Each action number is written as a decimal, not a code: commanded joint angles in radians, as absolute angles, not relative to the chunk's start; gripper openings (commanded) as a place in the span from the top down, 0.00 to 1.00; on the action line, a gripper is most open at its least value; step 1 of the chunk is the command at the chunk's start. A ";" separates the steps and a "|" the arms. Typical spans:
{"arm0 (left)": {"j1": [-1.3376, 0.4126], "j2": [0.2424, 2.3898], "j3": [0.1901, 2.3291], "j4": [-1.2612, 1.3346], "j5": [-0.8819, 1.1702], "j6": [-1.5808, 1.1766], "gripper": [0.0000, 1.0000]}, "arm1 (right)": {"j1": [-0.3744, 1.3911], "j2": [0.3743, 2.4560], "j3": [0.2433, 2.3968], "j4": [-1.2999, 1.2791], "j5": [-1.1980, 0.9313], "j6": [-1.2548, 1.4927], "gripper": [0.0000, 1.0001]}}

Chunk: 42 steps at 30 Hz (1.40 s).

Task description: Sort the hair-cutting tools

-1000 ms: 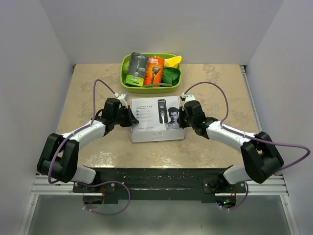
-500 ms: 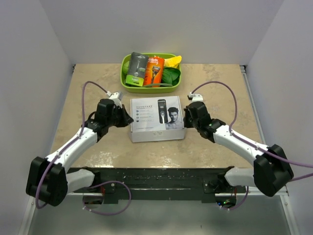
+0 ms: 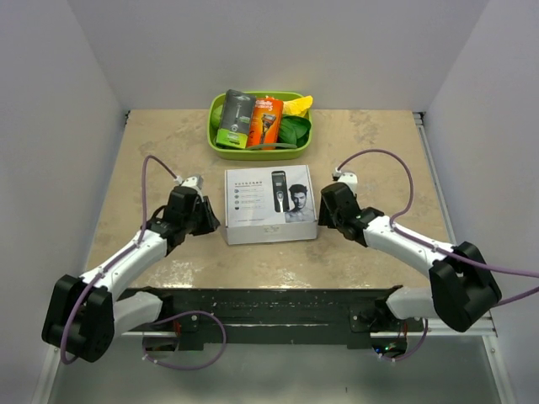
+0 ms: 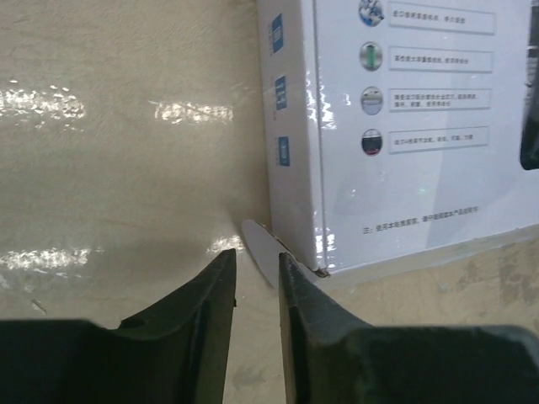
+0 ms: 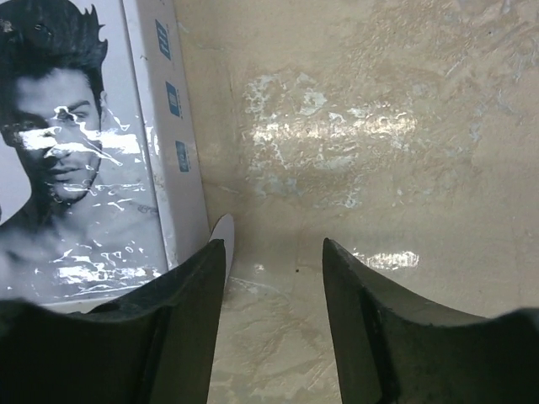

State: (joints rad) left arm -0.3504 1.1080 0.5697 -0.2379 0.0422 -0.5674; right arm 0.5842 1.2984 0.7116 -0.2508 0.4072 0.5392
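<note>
Now clipper box (image 3: 269,204) between left claw (image 3: 213,220) and right claw (image 3: 321,212), both apart, seemingly just clear.

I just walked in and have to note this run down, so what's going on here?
Two robot arms flank a white clipper box lying flat mid-table. The left gripper sits at its left end and the right gripper at its right end, both with jaws apart, holding nothing. No loose clipper is in sight. A green tray at the far edge holds an orange razor package and a grey-and-green one.
</note>
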 commanded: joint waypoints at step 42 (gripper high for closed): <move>-0.351 1.299 0.574 -0.037 -0.035 -0.617 0.63 | 0.554 1.483 0.788 -0.087 0.442 0.566 0.47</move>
